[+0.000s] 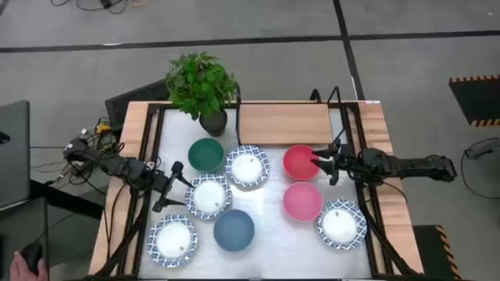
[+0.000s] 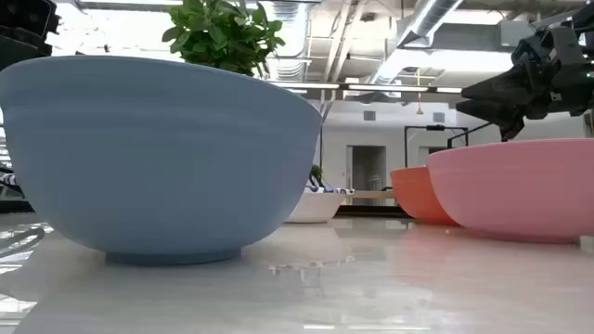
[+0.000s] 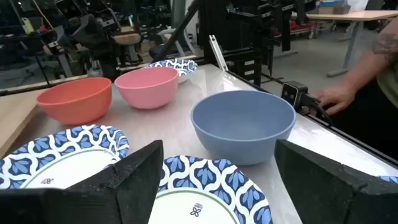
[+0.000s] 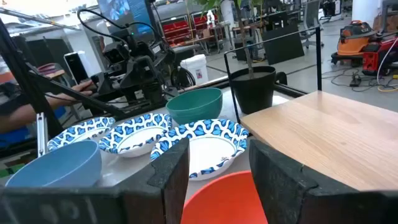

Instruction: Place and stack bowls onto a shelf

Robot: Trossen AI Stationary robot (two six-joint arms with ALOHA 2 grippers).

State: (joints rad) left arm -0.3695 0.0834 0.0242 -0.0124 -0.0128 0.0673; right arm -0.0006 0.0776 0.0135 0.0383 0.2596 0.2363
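The light wooden shelf (image 1: 285, 123) stands at the table's far edge with nothing on it. On the metal tabletop lie a dark green bowl (image 1: 206, 154), a slate blue bowl (image 1: 233, 229), a coral pink bowl (image 1: 301, 161), a pink bowl (image 1: 302, 200) and several white bowls with blue patterned rims. My left gripper (image 1: 170, 187) is open beside the left rim of one white bowl (image 1: 208, 195), its fingers spread wide over that rim (image 3: 199, 199). My right gripper (image 1: 324, 165) is open above the right rim of the coral bowl (image 4: 230, 199), raised clear of it (image 2: 520, 83).
A potted plant (image 1: 205, 90) stands left of the shelf. Black frame rails (image 1: 148, 156) run along both sides of the table. A person's hand (image 3: 336, 96) shows at the table's near left, beyond the slate blue bowl (image 3: 244, 127).
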